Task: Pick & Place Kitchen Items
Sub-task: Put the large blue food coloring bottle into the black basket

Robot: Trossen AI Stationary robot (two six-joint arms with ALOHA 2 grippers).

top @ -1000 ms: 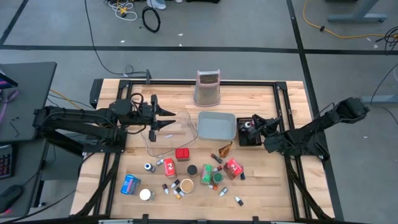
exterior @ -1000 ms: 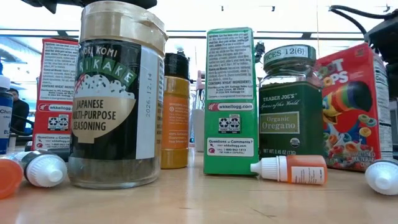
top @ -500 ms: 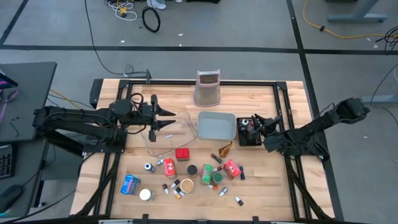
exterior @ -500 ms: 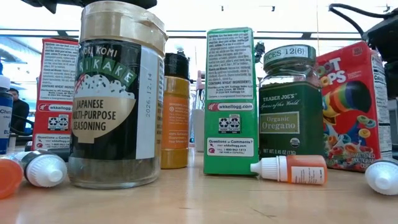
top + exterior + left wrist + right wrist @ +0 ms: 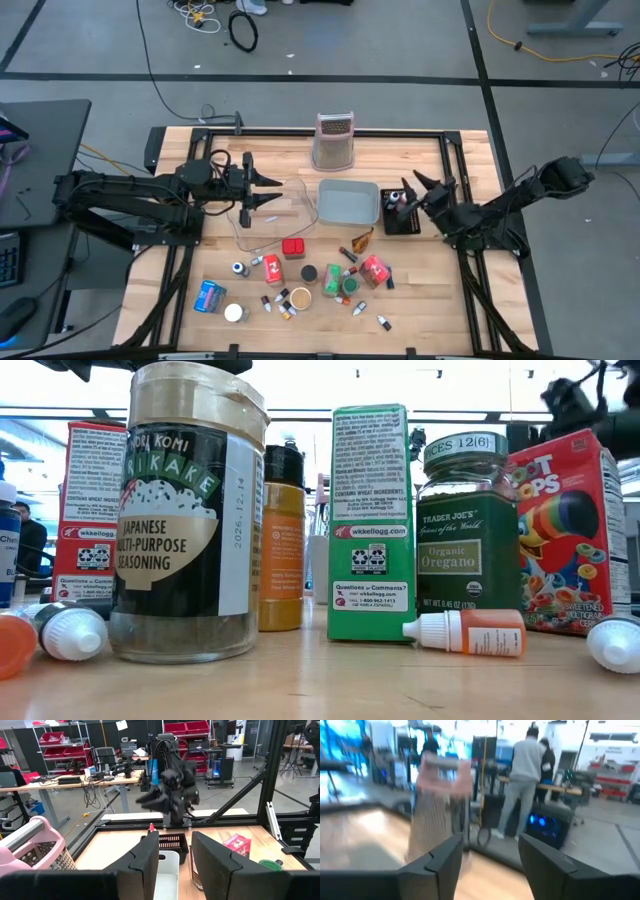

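black tray [image 5: 400, 222] at the right of the table holds a small bottle or two, and the right gripper [image 5: 418, 184] is rising well above it. its fingers are parted with nothing between them, as the right wrist view confirms. risk: a finger may catch the tray wall or a bottle top as the arm swings, tipping the contents or shifting the tray. cause would be too little height over the rim.

remaining kitchen items lie in a loose group at the near middle of the table, well apart from the right gripper: a red box [image 5: 293, 247], a red cereal packet [image 5: 375, 270], a blue packet [image 5: 209, 296], a green carton [image 5: 333, 279], jars and dropper bottles. crowding there makes a neighbour easy to knock.

left gripper [image 5: 272, 191] hovers over the clear tray [image 5: 270, 212], left of the grey tray [image 5: 348, 201], fingers partly open and empty. metal grater [image 5: 334, 141] stands at the far edge.
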